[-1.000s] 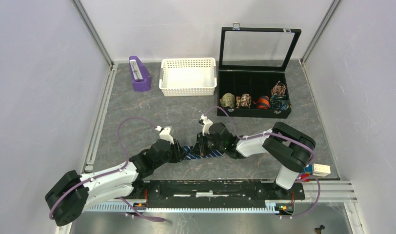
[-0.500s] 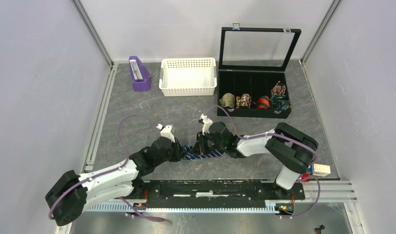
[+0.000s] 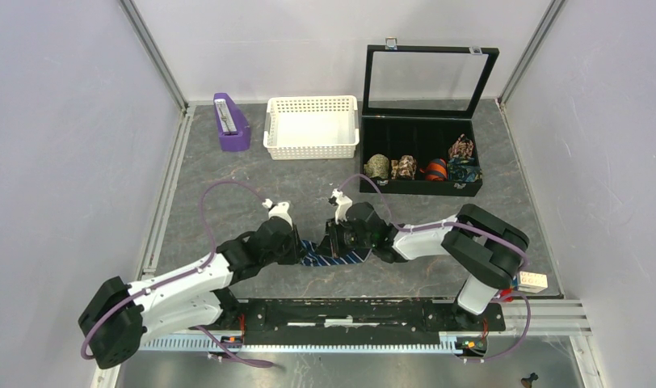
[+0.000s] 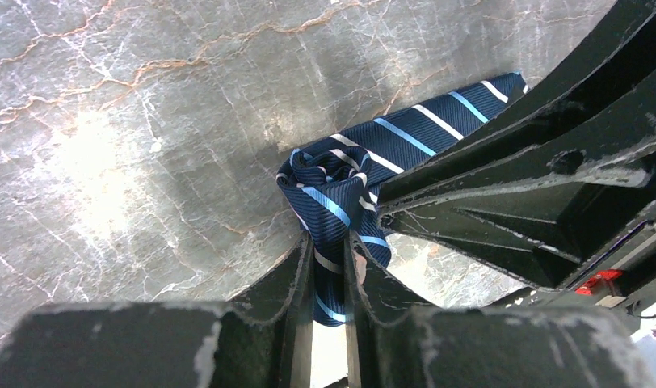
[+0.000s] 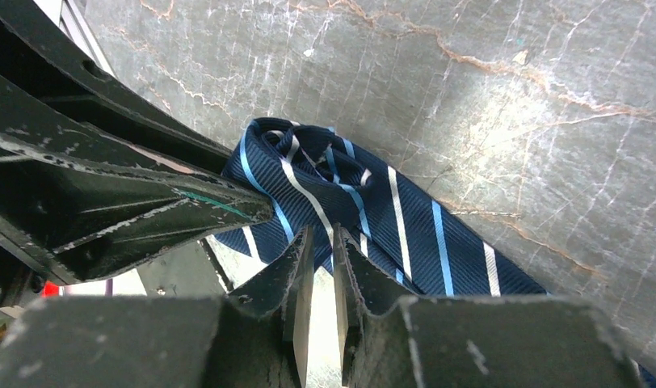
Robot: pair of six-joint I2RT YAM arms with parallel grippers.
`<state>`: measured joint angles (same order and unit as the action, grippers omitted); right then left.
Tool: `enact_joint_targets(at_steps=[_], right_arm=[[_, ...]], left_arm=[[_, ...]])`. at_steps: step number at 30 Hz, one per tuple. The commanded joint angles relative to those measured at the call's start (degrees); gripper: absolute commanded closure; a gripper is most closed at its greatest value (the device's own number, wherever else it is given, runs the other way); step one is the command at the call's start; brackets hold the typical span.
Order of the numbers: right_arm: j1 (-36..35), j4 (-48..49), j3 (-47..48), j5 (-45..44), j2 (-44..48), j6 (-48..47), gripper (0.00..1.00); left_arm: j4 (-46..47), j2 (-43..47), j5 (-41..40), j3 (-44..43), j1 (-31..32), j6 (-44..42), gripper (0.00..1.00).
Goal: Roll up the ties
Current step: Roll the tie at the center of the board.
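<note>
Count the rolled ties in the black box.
5. In the black box, front row from left: olive roll, brown roll, orange roll, blue patterned roll; a pinkish roll sits behind the blue one. Its walls may hide others.

Left tool (image 4: 329, 246) and right tool (image 5: 322, 242) clamped narrow

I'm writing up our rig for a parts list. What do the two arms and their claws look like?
The left arm and right arm have white links between bulky black joints, each trailed by a looping purple cable. The left claw and right claw have black, wedge-shaped fingers with scuffed, pale-worn edges.
</note>
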<state>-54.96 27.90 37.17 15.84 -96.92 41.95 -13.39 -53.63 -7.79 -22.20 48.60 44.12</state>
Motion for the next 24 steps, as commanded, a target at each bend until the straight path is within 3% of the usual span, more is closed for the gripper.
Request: enact_joint_targets(at_steps=[1,24], right_arm=[[-1.15,1.1,2.17,-0.81,-1.36,-0.03,0.79],[-4.23,3.7,8.49,1.01,-8.95,2.05,0.79]], left_arm=[[-2.96,-1.07,-1.8,-3.56,-0.18,-1.45,0.78],[-13.36,-4.59,-0.81,-12.28,-0.17,-3.2,0.77]])
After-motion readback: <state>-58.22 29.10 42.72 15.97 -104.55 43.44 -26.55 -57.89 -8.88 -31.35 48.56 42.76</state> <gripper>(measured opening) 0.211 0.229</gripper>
